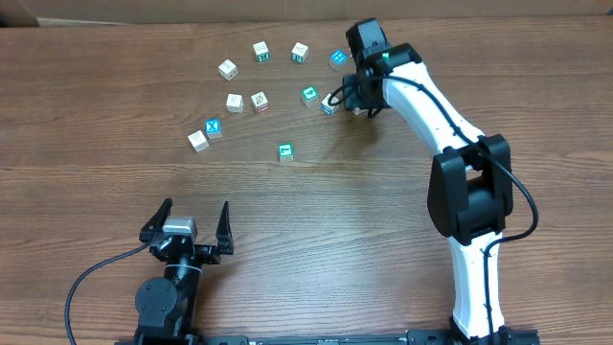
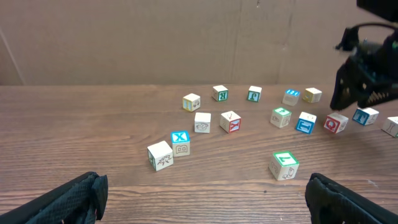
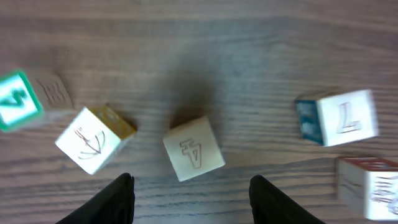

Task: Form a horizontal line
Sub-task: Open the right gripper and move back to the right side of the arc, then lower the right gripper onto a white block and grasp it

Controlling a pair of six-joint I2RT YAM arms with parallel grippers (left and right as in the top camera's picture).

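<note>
Wooden desk [image 1: 96,115] with scattered letter cubes [image 1: 260,100]; right claw [image 3: 193,183], jaws apart, frames a pale cube [image 3: 193,148] between separate neighbours [image 3: 93,138]; left claw [image 1: 195,205] spread wide, empty.

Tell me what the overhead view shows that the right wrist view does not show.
Only overhead: the white right arm, the open left hand and a teal-topped wooden cube lying apart. Only right wrist: the mark drawn on a pale wooden cube ahead of its black fingers, and an umbrella drawing on another pale cube. Both: the brown wooden table.
</note>
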